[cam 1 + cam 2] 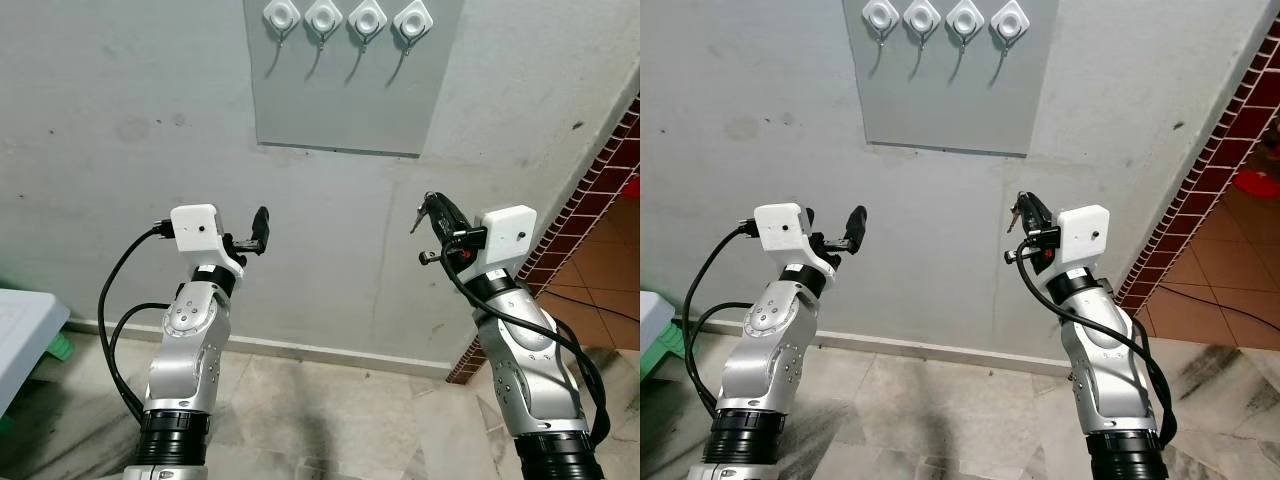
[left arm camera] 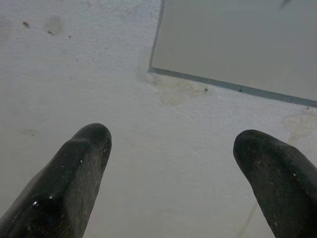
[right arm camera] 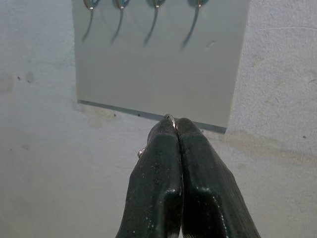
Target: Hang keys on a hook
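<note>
Keys (image 1: 424, 214) are pinched in the right tool (image 1: 436, 208), a small bit of metal sticking out beside the black fingers as seen from the head views. In the right wrist view the two fingers (image 3: 158, 183) press flat together, with a thin ring of metal caught at their tips and a small rounded piece showing at one side. The right arm is raised with its forearm rising from the lower right of the scene, the wrist bent so that the tool points up and toward the wall, below and a little right of the grey panel (image 1: 340, 100).

The left arm is raised likewise on the other side, its forearm upright and the wrist turned inward. The left tool (image 1: 260, 228) holds nothing; its two fingers (image 2: 74, 183) stand well apart in the left wrist view, aimed at the bare wall (image 1: 120, 150) just under the panel's lower corner.

On the panel there are four hooks (image 1: 323, 18) in one row, each a white square mount with a thin curved metal hook hanging from it. All four are bare. The panel is fixed flat to the grey wall, above both tools and apart from them.

To the right, a wall of dark red tiles (image 1: 590, 190) runs down to the floor (image 1: 320, 410). At the left edge is the corner of a pale plastic object (image 1: 25, 335).
</note>
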